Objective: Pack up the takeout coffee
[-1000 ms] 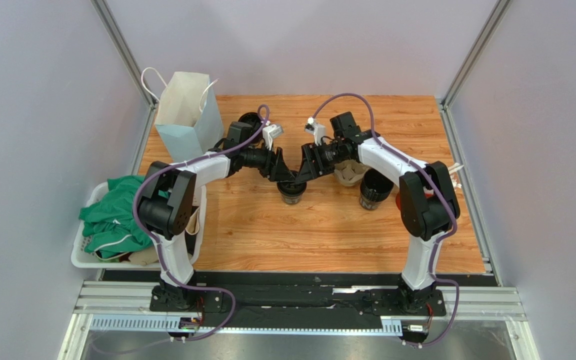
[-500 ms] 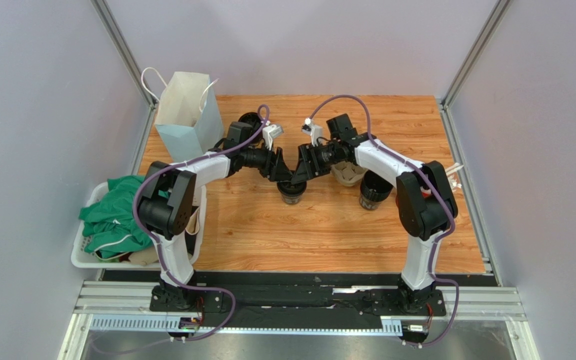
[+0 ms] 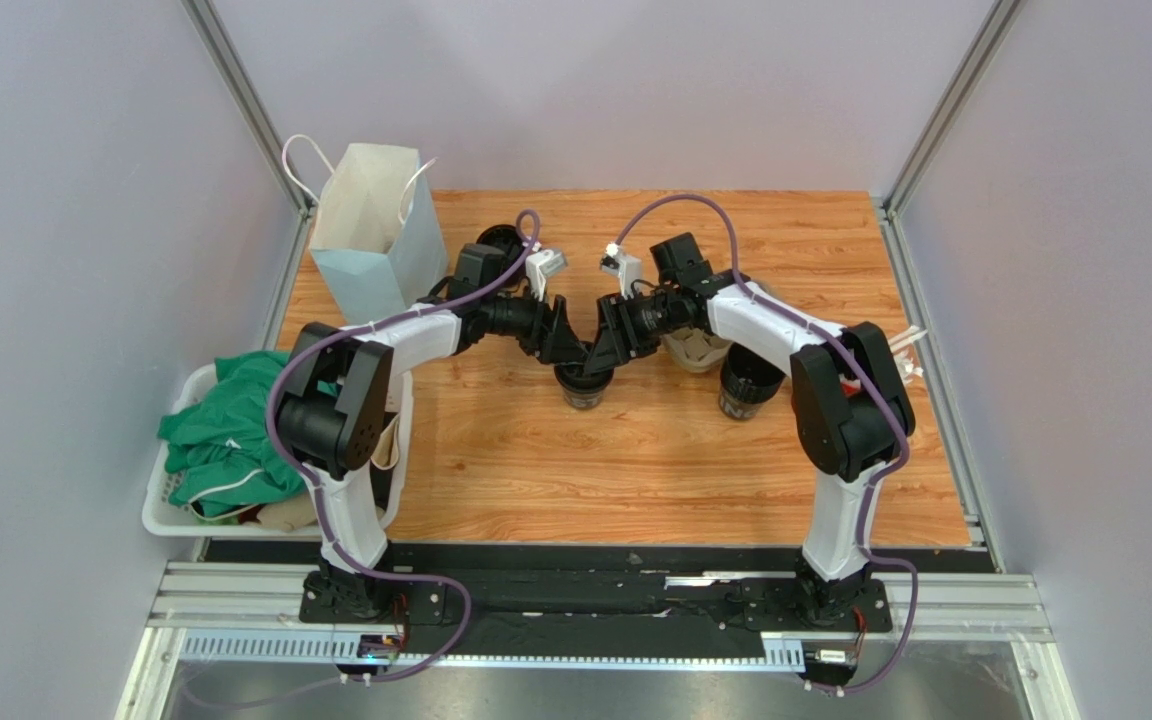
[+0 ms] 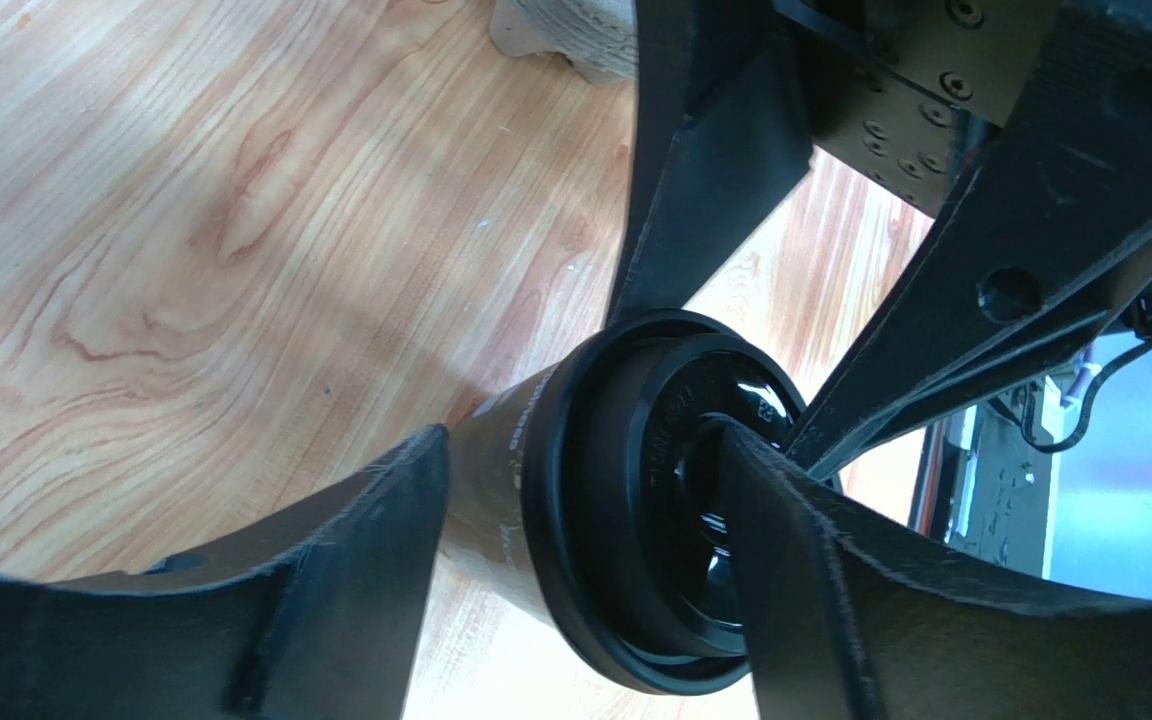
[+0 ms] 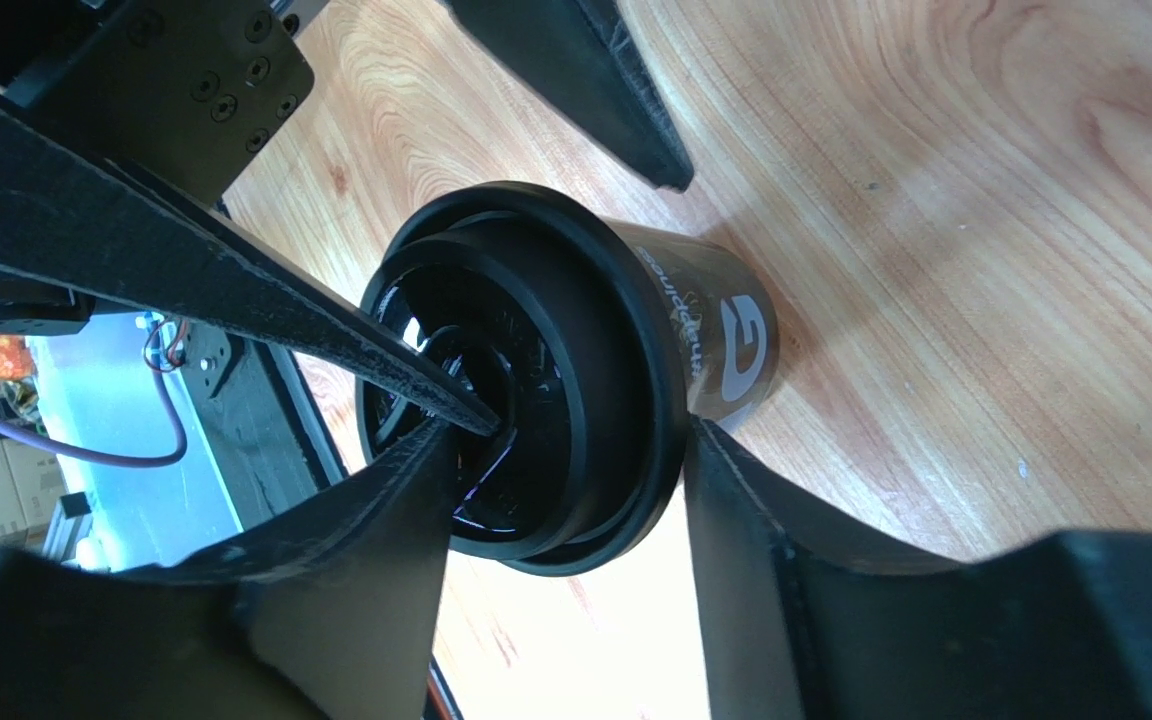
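The takeout coffee (image 3: pixel 584 390), a small black cup with a black lid, stands upright mid-table between both arms. My left gripper (image 3: pixel 567 357) comes in from the left and is open. In the left wrist view one finger lies beside the cup (image 4: pixel 537 480) wall and the other reaches over the lid. My right gripper (image 3: pixel 599 354) comes in from the right and is also open. It straddles the lid's edge in the right wrist view, with one finger over the lid (image 5: pixel 537 345) and the other at its rim. Contact under the fingers is hidden.
A second black cup (image 3: pixel 749 384) stands right of the arms, with a cardboard cup tray (image 3: pixel 699 348) just behind it. A white paper bag (image 3: pixel 372 225) stands at the back left. A white bin (image 3: pixel 177 518) of green cloth (image 3: pixel 229 428) sits off the table's left edge.
The right gripper's jaws have narrowed around the lid's edge, and the right arm has crept slightly left toward the cup. The left arm and the cup have stayed put.
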Robot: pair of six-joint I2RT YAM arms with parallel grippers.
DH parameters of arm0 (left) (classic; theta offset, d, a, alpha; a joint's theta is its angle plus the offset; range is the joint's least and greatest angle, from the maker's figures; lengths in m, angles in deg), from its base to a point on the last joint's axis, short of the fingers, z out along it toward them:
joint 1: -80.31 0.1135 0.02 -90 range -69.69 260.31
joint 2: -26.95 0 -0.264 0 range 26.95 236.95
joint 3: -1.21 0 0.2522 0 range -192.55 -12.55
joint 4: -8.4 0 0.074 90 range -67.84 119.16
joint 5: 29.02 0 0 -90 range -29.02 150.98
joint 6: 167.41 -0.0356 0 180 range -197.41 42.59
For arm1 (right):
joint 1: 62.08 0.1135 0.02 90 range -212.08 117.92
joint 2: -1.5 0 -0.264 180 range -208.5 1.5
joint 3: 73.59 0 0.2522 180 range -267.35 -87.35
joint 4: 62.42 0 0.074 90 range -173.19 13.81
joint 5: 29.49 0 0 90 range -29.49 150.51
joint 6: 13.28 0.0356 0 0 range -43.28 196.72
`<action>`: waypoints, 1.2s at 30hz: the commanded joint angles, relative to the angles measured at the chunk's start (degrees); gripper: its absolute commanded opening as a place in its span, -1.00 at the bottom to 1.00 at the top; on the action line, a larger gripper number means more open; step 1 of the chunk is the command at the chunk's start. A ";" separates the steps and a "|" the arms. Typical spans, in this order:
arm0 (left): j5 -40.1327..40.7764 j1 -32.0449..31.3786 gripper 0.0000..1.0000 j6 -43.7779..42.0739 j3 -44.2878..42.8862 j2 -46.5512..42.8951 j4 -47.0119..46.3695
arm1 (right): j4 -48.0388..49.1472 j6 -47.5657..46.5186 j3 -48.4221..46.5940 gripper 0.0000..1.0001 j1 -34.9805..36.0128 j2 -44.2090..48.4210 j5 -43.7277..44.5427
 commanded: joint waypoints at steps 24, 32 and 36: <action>-3.91 6.03 0.96 5.19 2.03 -7.70 -6.48 | -0.17 -2.26 0.10 -0.07 0.98 -2.07 4.81; -3.83 6.64 0.95 -1.14 2.12 -7.53 3.36 | -0.35 -3.93 -0.25 -0.06 0.98 -1.89 5.60; -2.43 6.64 0.85 -1.06 2.74 -5.95 3.90 | -0.61 -4.02 -0.52 -0.05 0.98 -1.63 5.60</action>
